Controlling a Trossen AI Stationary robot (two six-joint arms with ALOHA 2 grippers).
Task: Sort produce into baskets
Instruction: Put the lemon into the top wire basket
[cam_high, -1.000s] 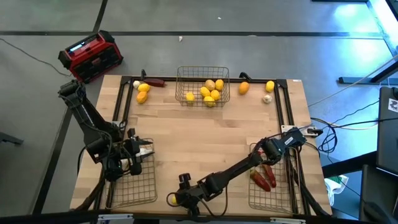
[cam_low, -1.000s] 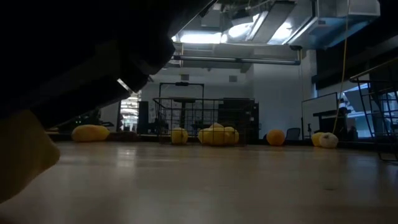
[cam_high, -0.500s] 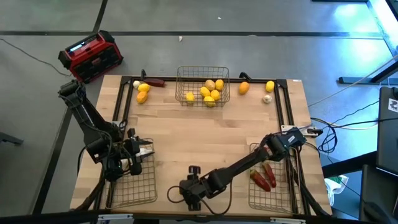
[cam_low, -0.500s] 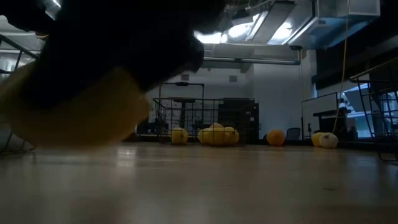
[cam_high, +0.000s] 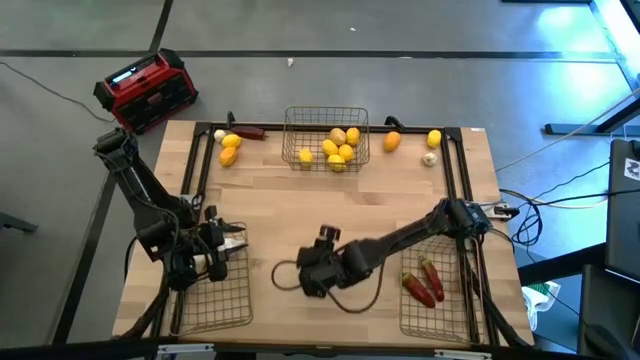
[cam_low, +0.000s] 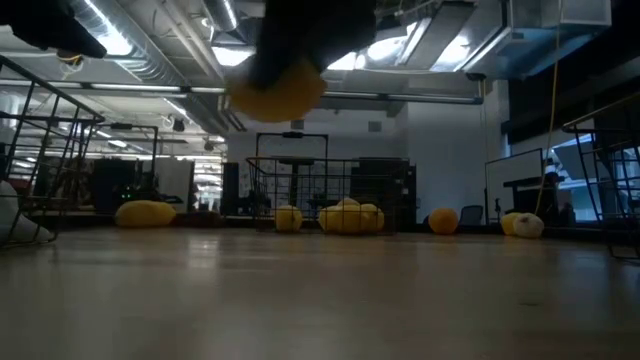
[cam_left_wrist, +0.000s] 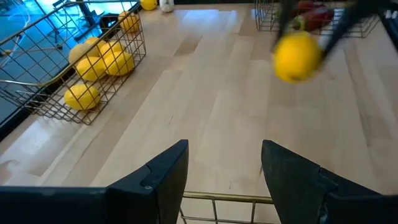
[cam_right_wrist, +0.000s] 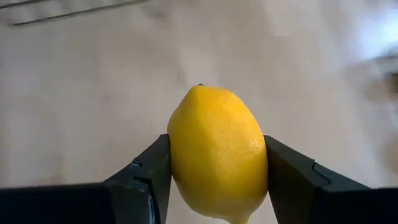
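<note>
My right gripper hangs over the middle of the table's near half, shut on a yellow lemon. The lemon also shows high in the low view and in the left wrist view. My left gripper stands open and empty over the left wire basket. The far basket holds several yellow fruits. The right basket holds red chilies. Loose fruits, an orange one and a garlic bulb lie along the far edge. My right gripper pinches the lemon between its two fingers, one on each of its long sides. The fingers slant down from the table's right side and run along the lemon, whose pointed tip faces away from the wrist. The lemon is lifted clear of the table.
A red-and-black box sits beyond the table's far left corner. Another yellow fruit, a small garlic bulb and a dark chili lie at the far edge. Bare wood lies between the baskets.
My right gripper has risen from the table's near edge and gone toward the far edge, its wrist turning as it went. The lemon has come up with it, from the tabletop to well clear of it.
</note>
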